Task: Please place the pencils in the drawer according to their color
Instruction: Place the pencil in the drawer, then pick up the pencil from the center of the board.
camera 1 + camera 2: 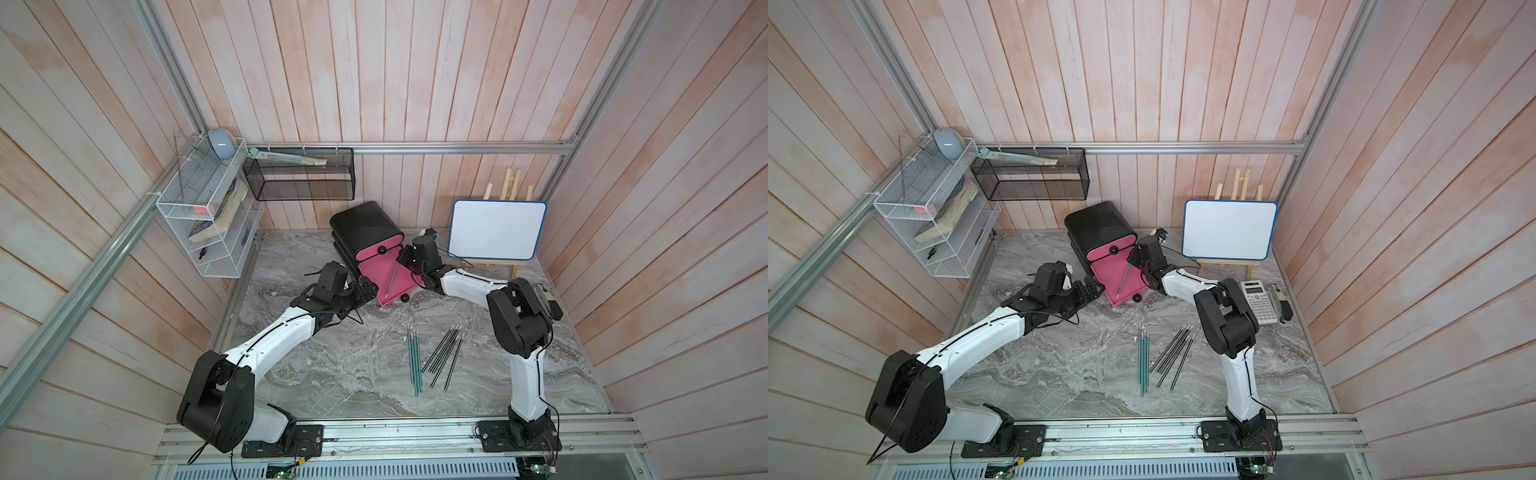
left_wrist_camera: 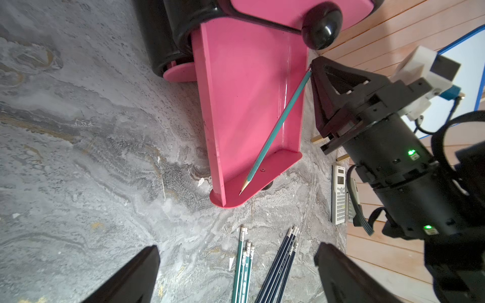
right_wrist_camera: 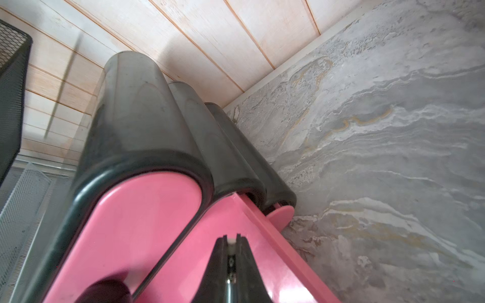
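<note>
In both top views the left claw (image 1: 368,291) hangs well above the grey marbled surface (image 1: 332,374), at about 8 o'clock from the pulled-out middle drawer (image 1: 374,276) and just beside its side wall. Its fingers (image 2: 136,272) stand wide apart and hold nothing.

The black cabinet (image 1: 361,226) stands toward the back wall. Its top pink front is closed, and the middle drawer juts out toward 5 o'clock. One teal pencil (image 1: 391,280) slants across this drawer, with its sharpened tip low against the inside of the front panel.

The right claw (image 1: 401,257) hangs at 2 o'clock from the drawer, pinched together on the pencil's eraser end. The right wrist view shows the pale eraser between its tips.

At 6 o'clock from the drawer, well apart from it, a bunch of teal pencils (image 1: 414,359) lies on the surface. Just beside it, at 3 o'clock, a fan of black pencils (image 1: 444,355) lies.

A whiteboard (image 1: 496,230) stands at 3 o'clock from the cabinet. In a top view a calculator (image 1: 1260,301) lies near the right arm.
</note>
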Available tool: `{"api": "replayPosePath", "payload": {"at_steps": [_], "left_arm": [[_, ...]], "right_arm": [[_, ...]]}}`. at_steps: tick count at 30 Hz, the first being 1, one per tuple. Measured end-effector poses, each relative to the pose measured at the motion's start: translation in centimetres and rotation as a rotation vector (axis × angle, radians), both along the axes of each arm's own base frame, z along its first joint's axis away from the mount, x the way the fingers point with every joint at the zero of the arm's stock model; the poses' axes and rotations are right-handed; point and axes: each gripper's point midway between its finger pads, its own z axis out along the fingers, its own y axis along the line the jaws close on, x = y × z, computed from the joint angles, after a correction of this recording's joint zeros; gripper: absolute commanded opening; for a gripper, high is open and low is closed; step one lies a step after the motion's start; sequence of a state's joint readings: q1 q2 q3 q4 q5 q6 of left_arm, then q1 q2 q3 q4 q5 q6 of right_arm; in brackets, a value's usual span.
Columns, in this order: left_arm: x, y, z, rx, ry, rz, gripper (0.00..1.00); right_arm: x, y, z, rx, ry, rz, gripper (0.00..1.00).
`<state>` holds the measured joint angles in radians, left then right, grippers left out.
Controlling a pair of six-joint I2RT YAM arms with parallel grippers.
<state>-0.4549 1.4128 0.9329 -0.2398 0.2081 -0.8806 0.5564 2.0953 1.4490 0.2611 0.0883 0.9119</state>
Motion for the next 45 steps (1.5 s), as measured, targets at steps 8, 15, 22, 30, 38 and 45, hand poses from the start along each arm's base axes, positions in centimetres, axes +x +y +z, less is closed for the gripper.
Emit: {"api": "replayPosePath", "payload": {"at_steps": [8,15,22,30,38,45], "left_arm": [[0.0,0.0,0.0,-0.002,0.001,0.002,1.00],[0.0,0.0,0.0,-0.002,0.001,0.002,0.99],[0.0,0.0,0.1,0.001,-0.005,0.002,0.99],[-1.0,0.6,0.5,0.014,-0.036,-0.020,1.00],[-2.9,0.7,-0.4,0.033,-0.029,-0.053,0.99],[-4.2,-0.4,-0.8,0.039,-0.023,-0.095,0.99]], "right_arm": [[-0.3,0.7,-0.5,-0.023,-0.003,0.031,0.33],[-1.3,0.9,0.1,-0.027,-0.007,0.055,0.34],[-4.8,-0.8,4.5,-0.004,-0.052,0.088,0.36],[-11.4,-3.0,5.0,-0.050,-0.015,0.181,0.37],[-18.5,-5.1,-2.4,-0.184,0.199,0.285,0.37],[-21.9,-5.5,-6.2,-0.265,0.335,0.353,0.36]]}}
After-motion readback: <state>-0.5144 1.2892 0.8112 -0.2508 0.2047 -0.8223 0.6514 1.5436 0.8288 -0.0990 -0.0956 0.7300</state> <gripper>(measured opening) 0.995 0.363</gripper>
